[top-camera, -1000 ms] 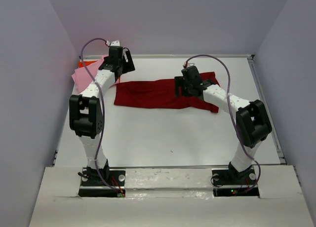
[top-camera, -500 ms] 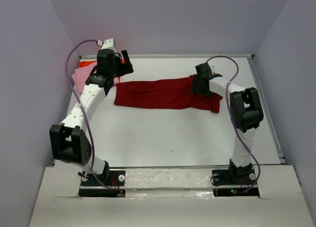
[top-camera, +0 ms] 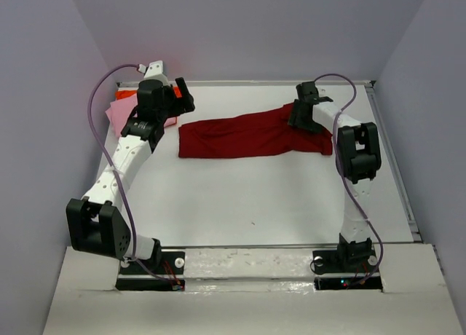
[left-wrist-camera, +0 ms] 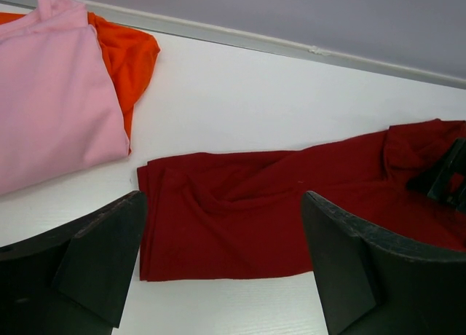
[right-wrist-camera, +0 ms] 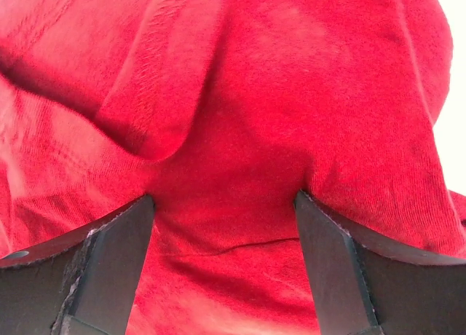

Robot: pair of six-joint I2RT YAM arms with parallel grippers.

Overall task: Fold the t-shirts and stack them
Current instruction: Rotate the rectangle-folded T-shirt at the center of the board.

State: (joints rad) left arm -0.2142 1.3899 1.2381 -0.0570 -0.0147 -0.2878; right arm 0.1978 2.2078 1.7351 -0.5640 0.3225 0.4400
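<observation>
I am sliding the dark red shirt (top-camera: 240, 135) rightward across the table (top-camera: 240, 200) from where it lay a second ago. The right gripper (right-wrist-camera: 222, 204) is pressing wide-open into its far end, and the left gripper (left-wrist-camera: 223, 198) is hovering open near the pink shirt (left-wrist-camera: 51, 95) and orange shirt (left-wrist-camera: 127, 54). I judge I am straightening it, with the next fold not yet started.
</observation>
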